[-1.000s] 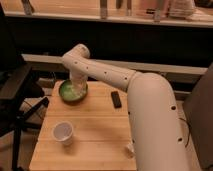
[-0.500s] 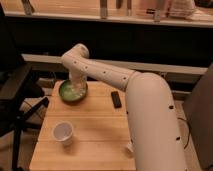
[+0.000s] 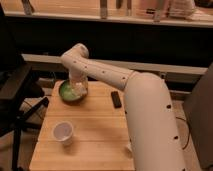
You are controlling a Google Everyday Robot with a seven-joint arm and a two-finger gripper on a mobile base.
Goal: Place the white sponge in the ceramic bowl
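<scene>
pincer low over ceramic bowl on worktop | white sponge looks inside bowl | grip: cannot tell | likely left: release, retract

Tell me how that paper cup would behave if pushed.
The paper cup looks light and stands upright, so a push would probably tip or slide it. Its thin walls likely crush. The claw is over the ceramic bowl.

White paper cup front-left on wooden table; black oblong object mid-table; dark chair left.
</scene>
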